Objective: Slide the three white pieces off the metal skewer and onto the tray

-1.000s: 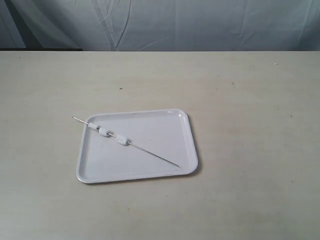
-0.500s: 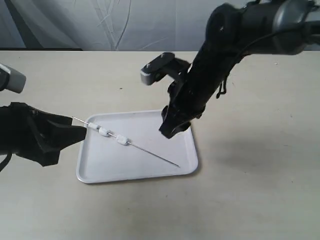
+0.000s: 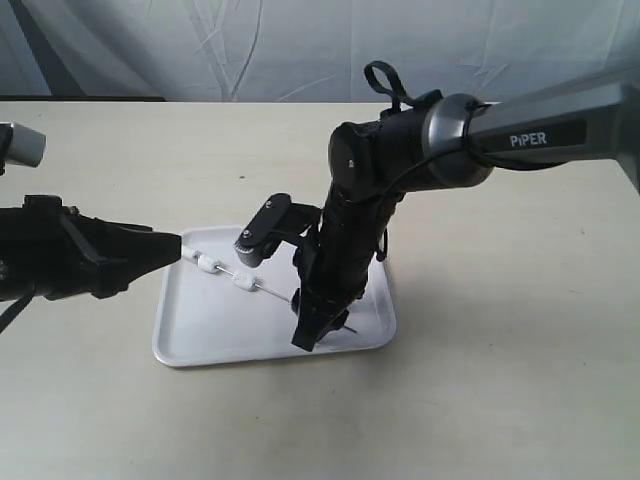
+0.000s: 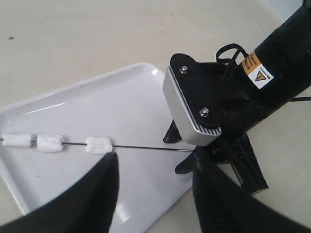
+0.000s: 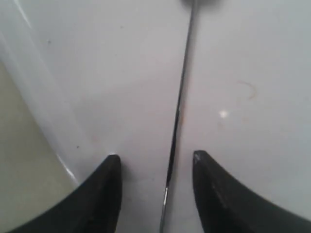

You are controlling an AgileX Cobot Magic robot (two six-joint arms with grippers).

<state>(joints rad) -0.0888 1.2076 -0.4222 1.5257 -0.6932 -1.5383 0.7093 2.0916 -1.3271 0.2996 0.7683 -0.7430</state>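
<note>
Both arms have entered the scene.

Right hand: now lowered at the near edge of the tray. Its fingers are apart and straddle the bare end of the metal skewer without clamping it.

The three white pieces remain threaded farther along the skewer, over the tray.

Left hand: held well above the table near the tray's left side, fingers apart, holding nothing.

Judgement: the hands appear to be lining up to grasp, and no piece is off yet.

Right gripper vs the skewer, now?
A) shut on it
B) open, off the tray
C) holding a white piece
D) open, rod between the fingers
D: in the right wrist view the metal skewer runs between the spread fingers of the right gripper, unpinched, over the tray.
</note>
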